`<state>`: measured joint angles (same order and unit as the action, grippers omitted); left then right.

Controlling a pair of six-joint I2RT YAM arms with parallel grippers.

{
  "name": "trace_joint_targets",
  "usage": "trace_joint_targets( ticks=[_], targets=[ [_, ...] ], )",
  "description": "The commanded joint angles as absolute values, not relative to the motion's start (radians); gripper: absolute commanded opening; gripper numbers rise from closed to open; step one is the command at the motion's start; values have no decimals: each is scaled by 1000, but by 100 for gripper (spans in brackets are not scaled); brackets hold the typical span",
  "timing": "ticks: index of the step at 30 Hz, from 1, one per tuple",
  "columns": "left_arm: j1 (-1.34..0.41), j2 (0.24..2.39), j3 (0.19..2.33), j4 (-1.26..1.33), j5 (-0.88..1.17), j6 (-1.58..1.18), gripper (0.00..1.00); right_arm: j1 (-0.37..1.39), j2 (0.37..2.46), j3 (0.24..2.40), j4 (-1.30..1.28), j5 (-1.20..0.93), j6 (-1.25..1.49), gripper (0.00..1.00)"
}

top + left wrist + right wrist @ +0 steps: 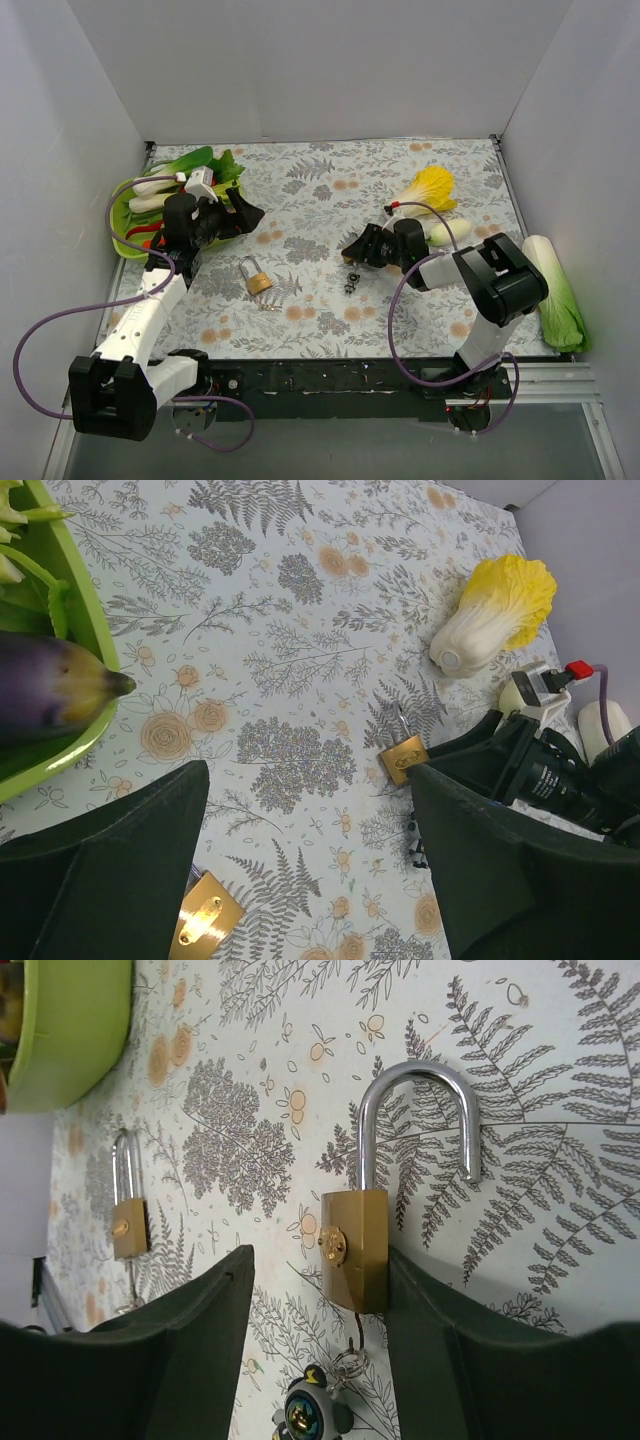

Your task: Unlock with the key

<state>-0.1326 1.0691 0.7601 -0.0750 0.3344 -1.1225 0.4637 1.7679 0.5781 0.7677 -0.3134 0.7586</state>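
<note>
A brass padlock (355, 1250) with its silvery shackle swung open lies between my right gripper's (320, 1260) jaws, resting against the right finger and apart from the left one. The gripper is open. The key (356, 1322) shows as a thin dark piece below the padlock's bottom, with its ring and a round grey charm (310, 1415). From above, key and charm (352, 283) lie just before the right gripper (355, 252). A second, closed brass padlock (257, 278) lies mid-table, also in the left wrist view (205, 920). My left gripper (247, 222) is open and empty above the cloth.
A green tray (122, 245) of vegetables, with a purple eggplant (50, 685), stands at the left. A yellow cabbage (430, 190) lies behind the right gripper and a large pale-green cabbage (555, 290) at the right edge. White walls enclose three sides.
</note>
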Motion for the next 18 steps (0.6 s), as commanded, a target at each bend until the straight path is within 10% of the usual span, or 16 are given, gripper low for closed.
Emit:
trace_joint_targets(
  ticks=[1,18],
  targets=[
    [-127,1034,750,-69,344,-1108,82,480,1720,591,551,-172,651,62],
    [-126,1032,747,-71,348,-1108,83,567,1601,762,129,86,249,76]
  ],
)
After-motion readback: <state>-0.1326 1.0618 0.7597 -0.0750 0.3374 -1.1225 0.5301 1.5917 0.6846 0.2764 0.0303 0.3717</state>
